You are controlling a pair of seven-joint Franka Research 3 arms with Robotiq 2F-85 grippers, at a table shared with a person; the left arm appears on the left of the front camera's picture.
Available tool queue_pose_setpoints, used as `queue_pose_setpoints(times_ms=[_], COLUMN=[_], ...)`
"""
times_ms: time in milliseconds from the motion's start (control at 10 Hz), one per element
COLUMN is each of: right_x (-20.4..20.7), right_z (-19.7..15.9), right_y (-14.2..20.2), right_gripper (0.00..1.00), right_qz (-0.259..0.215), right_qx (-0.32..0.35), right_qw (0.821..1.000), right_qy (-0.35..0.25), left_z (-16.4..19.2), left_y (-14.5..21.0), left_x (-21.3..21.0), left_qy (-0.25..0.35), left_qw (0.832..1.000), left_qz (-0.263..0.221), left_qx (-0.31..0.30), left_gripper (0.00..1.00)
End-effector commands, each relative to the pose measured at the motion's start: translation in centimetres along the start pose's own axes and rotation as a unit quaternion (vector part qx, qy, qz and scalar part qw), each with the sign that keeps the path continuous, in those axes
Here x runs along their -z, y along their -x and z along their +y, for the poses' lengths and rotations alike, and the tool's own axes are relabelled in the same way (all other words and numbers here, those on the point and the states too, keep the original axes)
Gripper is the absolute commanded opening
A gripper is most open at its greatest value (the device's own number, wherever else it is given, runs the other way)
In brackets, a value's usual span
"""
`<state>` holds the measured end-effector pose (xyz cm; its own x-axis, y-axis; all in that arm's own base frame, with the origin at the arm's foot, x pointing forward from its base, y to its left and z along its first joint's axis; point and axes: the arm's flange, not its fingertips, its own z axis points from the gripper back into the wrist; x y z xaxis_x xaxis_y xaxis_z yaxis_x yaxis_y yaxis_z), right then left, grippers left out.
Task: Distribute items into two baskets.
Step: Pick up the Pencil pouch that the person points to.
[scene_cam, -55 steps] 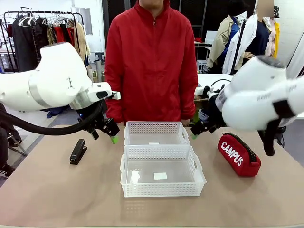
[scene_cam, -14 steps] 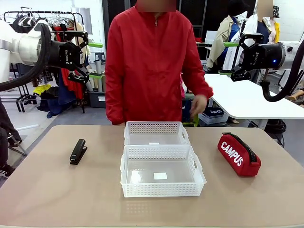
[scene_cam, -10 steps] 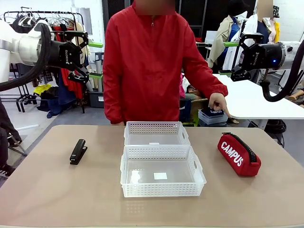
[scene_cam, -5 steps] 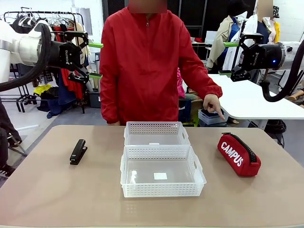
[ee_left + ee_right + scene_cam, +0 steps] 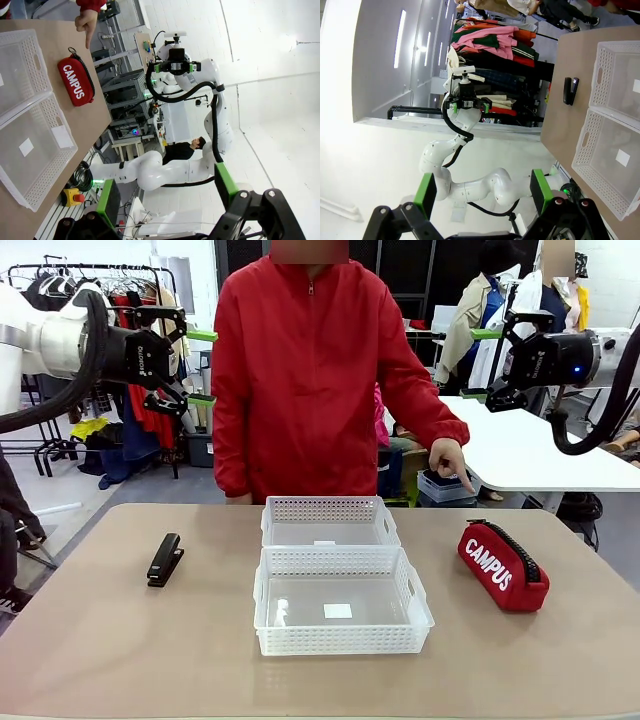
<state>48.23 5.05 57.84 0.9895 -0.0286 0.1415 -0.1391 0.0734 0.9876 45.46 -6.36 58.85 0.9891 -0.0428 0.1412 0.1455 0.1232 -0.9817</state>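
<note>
Looking across the table [image 5: 120,640] from the front, you have both arms raised high and well clear of the work. The left end effector [image 5: 200,367] hangs with its green pads spread wide and nothing between them. The right end effector [image 5: 481,364] is equally spread and empty.

The red fabric zip pouch [image 5: 503,566] lettered "CAMPUS" lies on the table's right side, and the slim black stapler [image 5: 165,558] lies on the left. Between them, the smaller white lattice-sided plastic basket [image 5: 330,508] sits at the far side, touching the larger white lattice-sided plastic basket [image 5: 340,638] in front of it. Both baskets hold no items, so I judge the sorting not yet begun.

The person's hand [image 5: 448,458] points a finger down towards the pouch. If you send the right arm in now, it could strike that hand.

From the left wrist, the pads are parted, and the pouch lies far off, just under the pointing finger. It looks soft and long, so a pinch near one end may let it sag and slip.

From the right wrist, the pads are likewise parted, with the stapler beside the baskets. The stapler lies low and flat, so a descent too deep would scrape the table. The light baskets could also be shoved by a careless drop.
</note>
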Motion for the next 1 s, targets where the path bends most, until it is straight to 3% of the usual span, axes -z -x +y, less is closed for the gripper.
queue_pose_setpoints(times_ms=[0,900], right_x=[0.02,0.02], right_z=[0.22,0.22], right_y=[0.00,0.00], right_gripper=[1.00,1.00], right_qz=[-0.001,-0.001], right_qx=[0.005,0.005], right_qw=[1.000,1.000], right_qy=[-0.003,-0.003], left_z=[-0.08,-0.08], left_y=[0.03,0.03], left_x=[-0.12,-0.12], left_qy=[0.001,0.001], left_qw=[1.000,1.000], left_qz=[-0.001,-0.001], left_qx=[-0.002,-0.002], left_gripper=[1.00,1.00])
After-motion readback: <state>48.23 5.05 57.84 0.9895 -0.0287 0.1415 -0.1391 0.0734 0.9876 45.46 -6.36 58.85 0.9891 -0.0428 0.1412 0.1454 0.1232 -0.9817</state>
